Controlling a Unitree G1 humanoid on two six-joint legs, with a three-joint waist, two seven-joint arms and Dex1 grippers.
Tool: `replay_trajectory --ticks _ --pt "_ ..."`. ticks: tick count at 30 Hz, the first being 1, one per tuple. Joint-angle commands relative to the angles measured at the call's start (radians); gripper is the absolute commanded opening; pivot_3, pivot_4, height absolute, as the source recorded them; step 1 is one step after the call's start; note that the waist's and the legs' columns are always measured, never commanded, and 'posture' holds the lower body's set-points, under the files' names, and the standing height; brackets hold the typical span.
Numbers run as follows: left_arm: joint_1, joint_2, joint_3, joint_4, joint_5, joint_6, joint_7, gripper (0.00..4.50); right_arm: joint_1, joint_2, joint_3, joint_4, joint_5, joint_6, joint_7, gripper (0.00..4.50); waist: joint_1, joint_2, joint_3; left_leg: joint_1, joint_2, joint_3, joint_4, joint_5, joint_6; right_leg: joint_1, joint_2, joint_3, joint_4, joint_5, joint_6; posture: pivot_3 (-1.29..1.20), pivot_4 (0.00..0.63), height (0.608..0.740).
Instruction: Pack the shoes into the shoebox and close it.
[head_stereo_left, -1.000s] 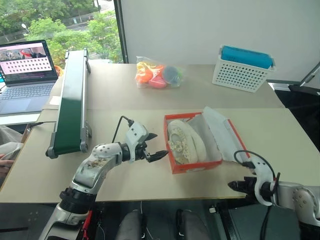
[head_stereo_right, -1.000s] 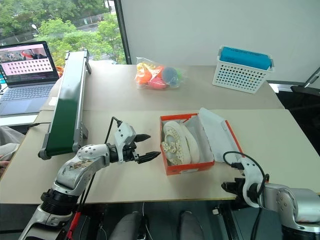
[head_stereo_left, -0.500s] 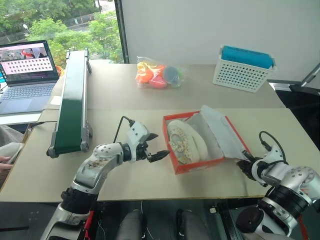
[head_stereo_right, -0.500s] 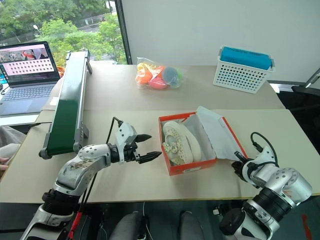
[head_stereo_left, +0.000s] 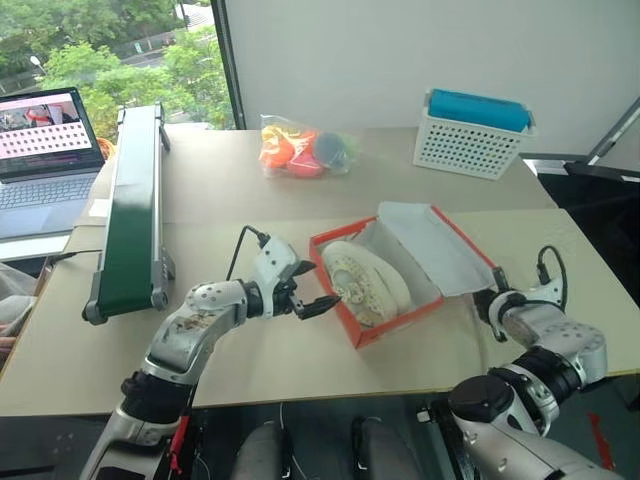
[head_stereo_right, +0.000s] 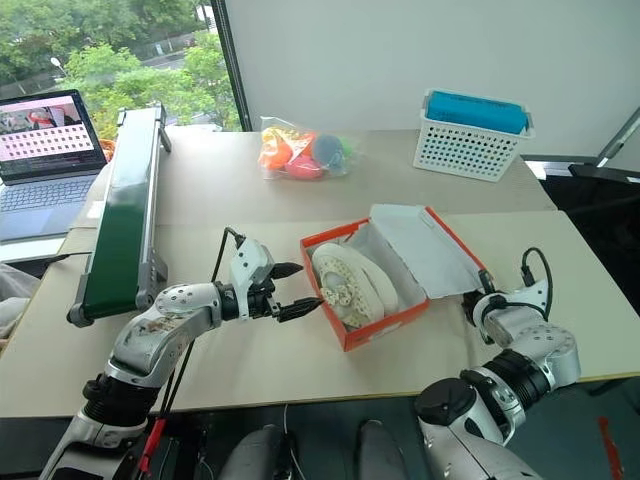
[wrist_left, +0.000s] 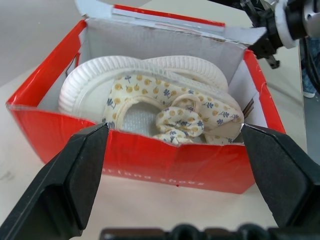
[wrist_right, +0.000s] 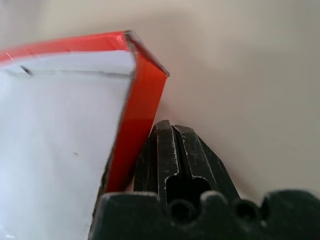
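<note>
The orange-red shoebox (head_stereo_left: 338, 302) stands open in the middle of the table. Both cream shoes (head_stereo_left: 365, 280) lie inside it, one against the other. Its lid (head_stereo_left: 438, 245) hangs open to the right, white side up. My left gripper (head_stereo_left: 318, 287) is open just left of the box, pointing at its long side wall and touching nothing. In the left wrist view its fingers frame the box (wrist_left: 150, 155) and the shoes (wrist_left: 165, 105). My right gripper (head_stereo_left: 487, 300) is shut and empty, its fingers (wrist_right: 172, 150) right beside the red rim (wrist_right: 140, 100) at the lid's outer corner.
A green conveyor (head_stereo_left: 135, 200) runs along the left side, with a laptop (head_stereo_left: 45, 150) beyond it. A bag of orange and pink toys (head_stereo_left: 300, 150) and a white basket with a teal top (head_stereo_left: 470, 135) sit at the back. The table's front edge is near the box.
My right gripper has come forward and up from the table's front edge to the lid's outer corner, rolling as it went. The left gripper has stayed put. The camera view has shifted.
</note>
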Motion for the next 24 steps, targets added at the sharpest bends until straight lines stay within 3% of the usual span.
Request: replay_trajectory --ticks 1,6,13,18,24 --pt "-0.02 0.008 0.01 -0.026 -0.005 0.002 -0.009 4.5 -0.012 0.025 0.065 -0.104 0.16 -0.145 0.119 0.12 -0.002 0.002 0.001 0.0 0.0 0.0 0.0 0.0 0.0 0.0 0.0 0.0 0.0 0.0 0.0 0.0 0.15 0.708" --pt "-0.03 0.002 0.001 -0.025 -0.002 0.006 -0.007 4.5 0.015 0.009 0.244 -0.297 0.383 -0.086 0.293 0.12 -0.003 0.006 0.004 0.001 0.0 0.001 0.0 0.0 0.0 -0.001 0.0 0.001 0.001 0.0 0.0 0.0 0.15 0.708" --pt "-0.037 0.001 0.002 -0.028 -0.005 0.014 -0.007 4.5 0.177 -0.249 0.699 -0.538 0.463 0.045 0.569 0.12 -0.001 0.006 0.004 0.002 0.0 0.002 0.0 0.0 0.0 0.0 0.0 0.002 0.001 0.0 0.0 0.0 0.15 0.708" --pt "-0.018 0.017 0.05 -0.089 -0.032 0.081 0.026 4.5 0.259 -0.51 1.096 -0.625 0.334 -0.004 0.768 0.12 0.001 0.006 0.005 0.004 0.001 0.002 0.0 0.0 0.0 0.001 0.0 0.003 0.001 -0.001 0.0 0.0 0.15 0.708" --pt "0.09 0.054 0.106 -0.231 -0.065 0.174 0.074 4.5 0.15 -0.469 1.266 -0.38 0.144 -0.113 0.695 0.12 0.001 0.003 0.005 0.004 0.0 0.004 0.0 0.0 0.0 0.0 0.0 0.004 0.001 -0.002 0.002 0.0 0.15 0.708"
